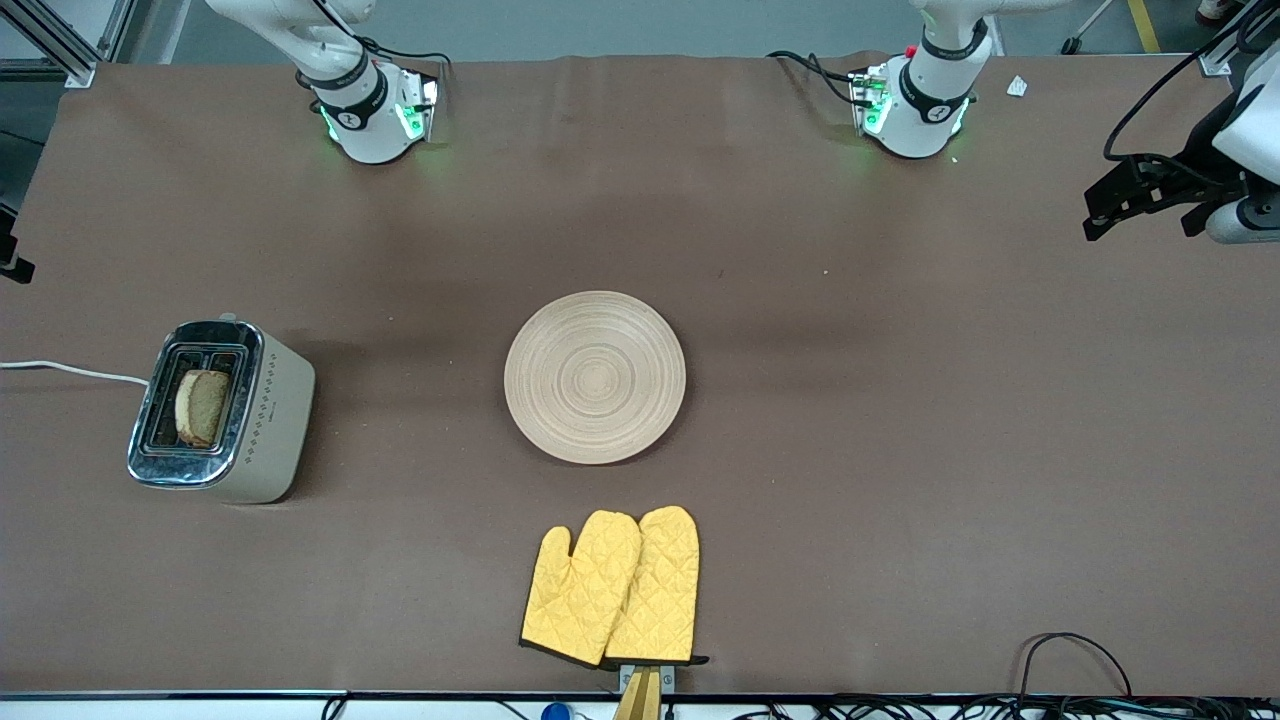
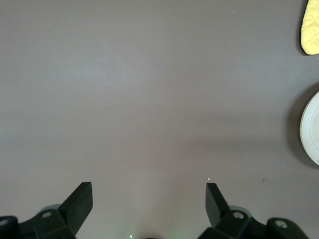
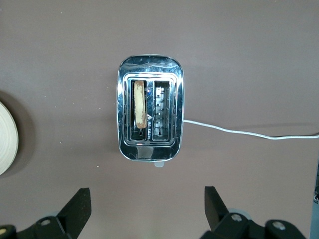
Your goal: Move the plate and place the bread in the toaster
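Bread (image 3: 140,104) sitting upright in one toaster (image 3: 150,108) slot, right under the spread, empty right gripper (image 3: 147,205). Left gripper (image 2: 148,200) also spread and empty, over bare table (image 2: 149,99) off to the side of the plate (image 1: 595,377).

Tan ring-grained plate (image 1: 594,377), cream toaster (image 1: 222,412), quilted yellow mitts (image 1: 612,586)

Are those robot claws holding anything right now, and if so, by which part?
Nothing is held. The left gripper is open over bare table; the right gripper is open above the toaster, where the bread already stands in a slot.
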{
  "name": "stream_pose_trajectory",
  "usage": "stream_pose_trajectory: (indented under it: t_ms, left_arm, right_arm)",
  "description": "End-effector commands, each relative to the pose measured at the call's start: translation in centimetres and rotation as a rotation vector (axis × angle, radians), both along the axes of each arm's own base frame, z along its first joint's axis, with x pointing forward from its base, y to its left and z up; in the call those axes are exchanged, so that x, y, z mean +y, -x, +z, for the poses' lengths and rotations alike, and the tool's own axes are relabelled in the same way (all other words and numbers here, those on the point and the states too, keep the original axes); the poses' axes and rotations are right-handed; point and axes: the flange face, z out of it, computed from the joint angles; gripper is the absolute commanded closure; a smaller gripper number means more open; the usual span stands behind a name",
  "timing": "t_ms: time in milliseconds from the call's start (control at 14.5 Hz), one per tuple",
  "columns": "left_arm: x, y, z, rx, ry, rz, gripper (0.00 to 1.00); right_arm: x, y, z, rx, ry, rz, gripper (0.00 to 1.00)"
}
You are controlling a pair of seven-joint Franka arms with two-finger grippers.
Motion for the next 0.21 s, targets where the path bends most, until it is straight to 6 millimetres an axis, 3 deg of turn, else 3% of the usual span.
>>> stream_pose_trajectory:
  t_ms: [0, 138]
  left_arm:
    - [0.3, 0.0, 0.7, -0.013, -0.013, -0.004, 0.0]
    - [0.3, 0.0, 0.7, -0.013, -0.013, -0.005, 0.0]
  right_arm:
    - [1.1, 0.7, 0.6, -0.002, -0.028, 0.019, 0.0]
    - [2.1, 0.9, 1.3, -0.017, -0.028, 0.024, 0.0]
